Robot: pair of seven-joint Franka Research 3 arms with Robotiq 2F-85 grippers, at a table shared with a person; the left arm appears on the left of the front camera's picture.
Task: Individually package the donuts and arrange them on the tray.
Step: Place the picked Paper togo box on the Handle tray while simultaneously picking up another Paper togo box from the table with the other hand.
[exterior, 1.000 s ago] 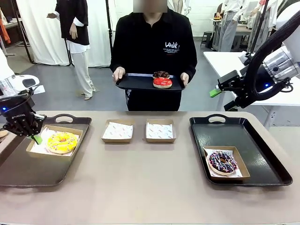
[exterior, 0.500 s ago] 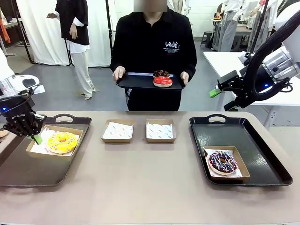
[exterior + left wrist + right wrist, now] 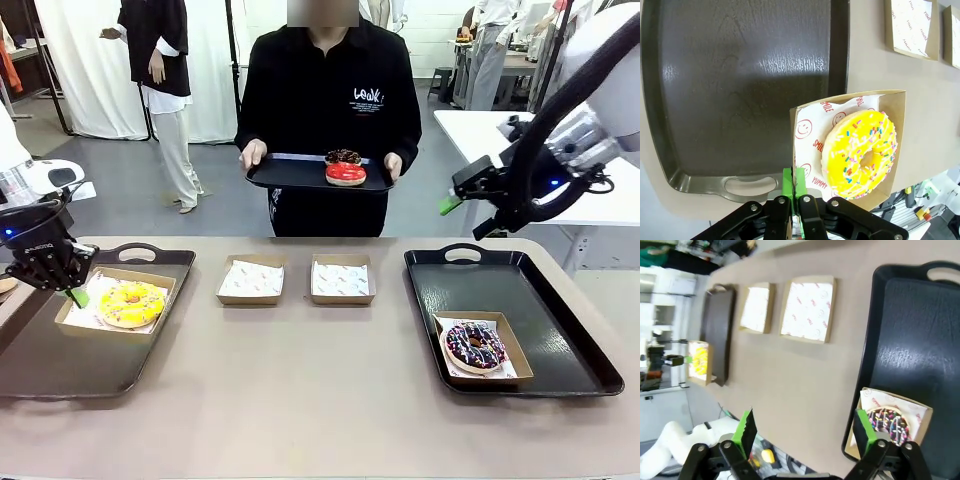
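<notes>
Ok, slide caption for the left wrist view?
Left claw pinching the rim of a box holding the yellow donut, over the dark tray.

Yellow donut (image 3: 131, 303) lies boxed on the left tray (image 3: 60, 365), dark sprinkled donut (image 3: 474, 346) boxed on the right tray (image 3: 480, 285); red donut (image 3: 346, 173) and chocolate donut (image 3: 343, 157) touch on the held tray (image 3: 285, 175)

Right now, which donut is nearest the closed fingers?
The yellow donut, boxed on the left tray beside the left fingers. The sprinkled donut is on the right tray; the red donut and chocolate donut, on the person's tray.
</notes>
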